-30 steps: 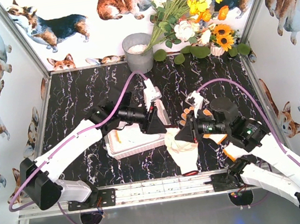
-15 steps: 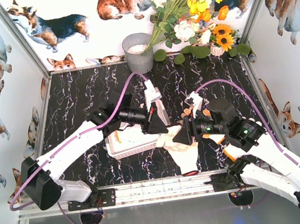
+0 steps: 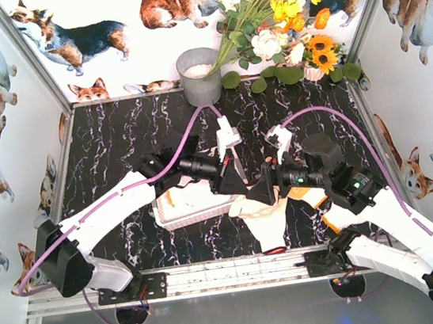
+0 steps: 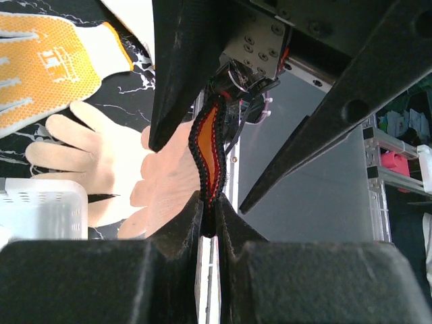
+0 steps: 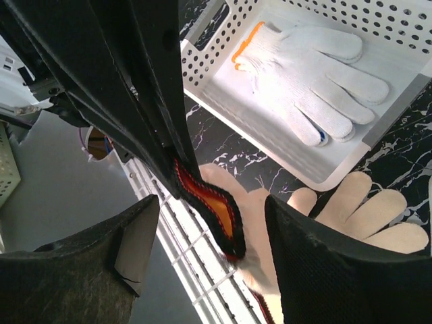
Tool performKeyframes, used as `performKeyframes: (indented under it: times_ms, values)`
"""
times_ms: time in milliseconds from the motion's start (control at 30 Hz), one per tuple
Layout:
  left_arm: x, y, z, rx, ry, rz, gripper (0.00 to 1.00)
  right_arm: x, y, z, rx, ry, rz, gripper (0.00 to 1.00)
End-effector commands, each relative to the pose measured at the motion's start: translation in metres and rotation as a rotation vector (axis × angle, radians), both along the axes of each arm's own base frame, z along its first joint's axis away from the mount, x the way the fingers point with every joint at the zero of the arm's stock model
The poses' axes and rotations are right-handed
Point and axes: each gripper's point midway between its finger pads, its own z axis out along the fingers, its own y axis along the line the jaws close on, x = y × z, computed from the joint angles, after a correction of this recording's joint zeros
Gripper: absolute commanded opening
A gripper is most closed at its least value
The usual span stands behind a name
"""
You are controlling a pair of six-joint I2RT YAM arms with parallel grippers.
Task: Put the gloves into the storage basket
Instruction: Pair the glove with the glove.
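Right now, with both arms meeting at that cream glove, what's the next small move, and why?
Probably close the right gripper. Its jaws stand open around the cuff of the cream glove, which the left gripper pinches shut. Once the right grips the cuff, the left can let go of the glove.

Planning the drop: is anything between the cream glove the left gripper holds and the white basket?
Nothing visible blocks that path. The left gripper pinches the cream glove by its cuff, and the storage basket sits right beside it. The open right gripper straddles the cuff and is closing on it.
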Motion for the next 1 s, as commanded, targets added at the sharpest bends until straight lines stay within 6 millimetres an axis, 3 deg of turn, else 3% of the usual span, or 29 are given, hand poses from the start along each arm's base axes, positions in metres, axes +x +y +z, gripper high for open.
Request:
performKeyframes:
  times_ms: [0, 233, 367, 400, 467, 500, 567, 733, 833, 967]
  values:
    - [0.001, -0.008, 0.017, -0.035, -0.037, -0.035, 0.00, 0.005, 0.006, 0.023, 0.019, -0.084, 0.047, 0.62]
    - [0.003, -0.009, 0.014, -0.014, -0.032, -0.040, 0.00, 0.000, 0.004, 0.017, -0.018, -0.081, 0.078, 0.40]
    - [0.003, -0.010, 0.011, -0.002, -0.029, -0.044, 0.00, 0.002, 0.002, 0.018, -0.022, -0.097, 0.063, 0.38]
    - [0.004, -0.010, 0.011, -0.001, -0.030, -0.043, 0.00, 0.003, 0.001, 0.018, -0.026, -0.099, 0.057, 0.30]
    - [0.006, -0.010, 0.011, 0.005, -0.040, -0.034, 0.00, 0.008, -0.002, 0.016, -0.044, -0.104, 0.031, 0.06]
    - [0.008, -0.009, 0.011, 0.011, -0.049, -0.020, 0.07, 0.015, -0.006, 0.013, -0.070, -0.106, -0.013, 0.00]
    - [0.020, -0.005, 0.009, 0.046, -0.085, 0.055, 0.42, 0.027, -0.018, 0.007, -0.129, -0.110, -0.099, 0.00]
    - [0.051, 0.022, 0.014, 0.046, -0.183, 0.287, 0.88, 0.053, -0.044, 0.009, -0.190, -0.157, -0.285, 0.00]
    - [0.068, 0.043, 0.017, 0.047, -0.199, 0.395, 0.97, 0.075, -0.061, 0.015, -0.188, -0.163, -0.394, 0.00]
    - [0.090, 0.072, 0.020, 0.053, -0.206, 0.516, 0.98, 0.107, -0.086, 0.028, -0.172, -0.178, -0.533, 0.00]
